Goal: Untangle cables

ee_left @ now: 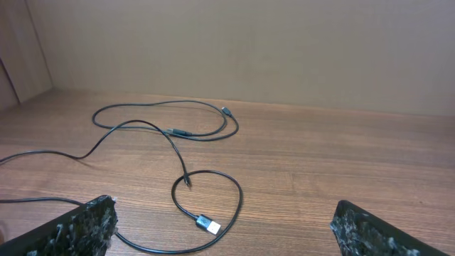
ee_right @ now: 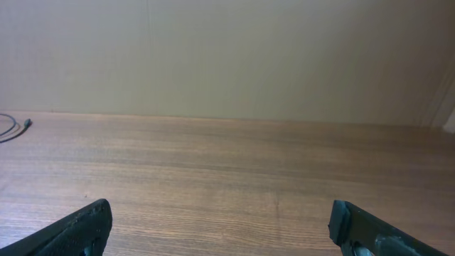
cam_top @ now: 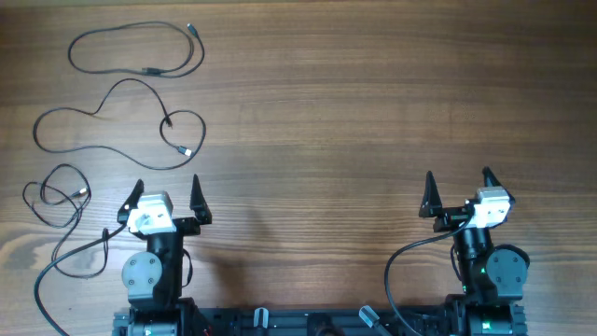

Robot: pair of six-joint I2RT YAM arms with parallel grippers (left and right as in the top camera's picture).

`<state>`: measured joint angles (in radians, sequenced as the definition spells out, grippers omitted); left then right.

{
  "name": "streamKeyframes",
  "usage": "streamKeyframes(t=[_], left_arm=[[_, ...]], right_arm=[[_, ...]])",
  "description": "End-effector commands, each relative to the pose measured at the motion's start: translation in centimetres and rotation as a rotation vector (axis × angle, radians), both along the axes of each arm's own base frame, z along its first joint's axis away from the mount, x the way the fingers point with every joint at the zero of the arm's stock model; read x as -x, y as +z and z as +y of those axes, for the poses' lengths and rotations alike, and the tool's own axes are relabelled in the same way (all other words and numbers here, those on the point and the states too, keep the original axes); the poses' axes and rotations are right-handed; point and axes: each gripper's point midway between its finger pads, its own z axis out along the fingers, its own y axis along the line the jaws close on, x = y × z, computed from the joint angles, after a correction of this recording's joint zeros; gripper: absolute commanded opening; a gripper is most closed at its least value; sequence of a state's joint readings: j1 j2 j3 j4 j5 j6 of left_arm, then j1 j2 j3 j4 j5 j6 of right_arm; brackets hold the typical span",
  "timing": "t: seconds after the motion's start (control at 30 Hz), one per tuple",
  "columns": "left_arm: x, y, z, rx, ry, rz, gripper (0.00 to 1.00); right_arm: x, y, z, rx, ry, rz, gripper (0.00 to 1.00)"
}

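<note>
Three thin black cables lie apart at the table's left. The far cable forms a closed loop at the back left; it also shows in the left wrist view. The middle cable winds below it, and its silver USB plug lies just ahead of my left gripper. The near cable is a small loop at the left edge, left of my left gripper. My left gripper is open and empty. My right gripper is open and empty at the front right, far from the cables.
The robot's own thicker black wiring curves over the table at the front left, and more of it loops by the right arm's base. A cable tip shows at the far left of the right wrist view.
</note>
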<state>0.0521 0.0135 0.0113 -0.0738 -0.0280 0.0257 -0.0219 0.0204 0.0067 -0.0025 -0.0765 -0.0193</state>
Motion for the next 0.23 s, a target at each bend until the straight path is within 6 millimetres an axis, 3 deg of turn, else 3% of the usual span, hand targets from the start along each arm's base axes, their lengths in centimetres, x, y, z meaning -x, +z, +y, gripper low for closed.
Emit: streamKeyframes(t=[0.0, 0.2], left_arm=[[-0.01, -0.02, -0.28, -0.019, -0.015, -0.004, 1.0], [-0.01, -0.02, -0.28, -0.019, -0.015, -0.004, 1.0]], right_arm=[[0.0, 0.1, -0.42, -0.019, -0.022, -0.005, 1.0], [0.0, 0.1, -0.42, -0.02, -0.022, -0.005, 1.0]])
